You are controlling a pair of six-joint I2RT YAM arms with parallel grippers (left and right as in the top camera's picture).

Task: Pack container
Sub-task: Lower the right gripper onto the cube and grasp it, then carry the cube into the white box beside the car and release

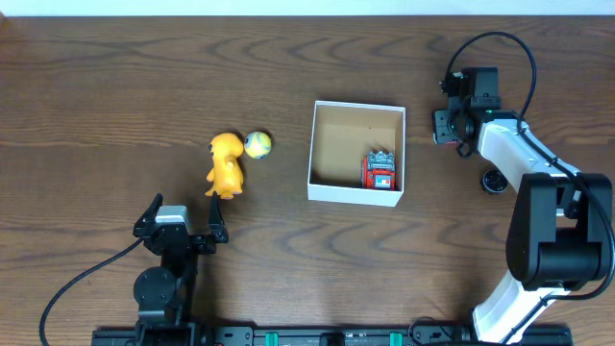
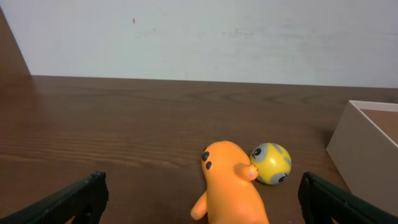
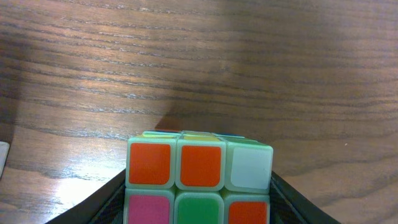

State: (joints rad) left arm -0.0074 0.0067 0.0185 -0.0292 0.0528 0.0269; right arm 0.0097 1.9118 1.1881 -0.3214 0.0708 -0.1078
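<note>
- we see a dark brown wooden table [image 1: 115,86] with visible grain, and everything else lies on it.
- the white and black right arm [image 1: 538,192] reaches to the far right part of the table. its right gripper [image 1: 446,125] is clenched on a small puzzle cube with coloured square stickers [image 3: 199,177]. in the right wrist view, its black fingers [image 3: 102,208] press against the cube's two sides.
- the black left gripper [image 1: 183,223] sits at the near left edge with its jaws released and spread wide. in the left wrist view its fingers [image 2: 74,199] stand far apart with nothing between them but the toys further off.
- the container, a small square white cardboard box with a brown inside [image 1: 346,195], stands upright near the middle of the table, between the two arms.
- an orange rounded plastic toy figure [image 1: 226,165] lies left of the container, well apart from it.
- a small red and grey toy [image 1: 380,171] lies inside the container, in its near right corner.
- a small yellow ball with grey patches [image 1: 258,144] touches the orange figure's head.
- a tiny black round object [image 1: 495,181] lies just beside the right arm; we cannot tell what it is.
</note>
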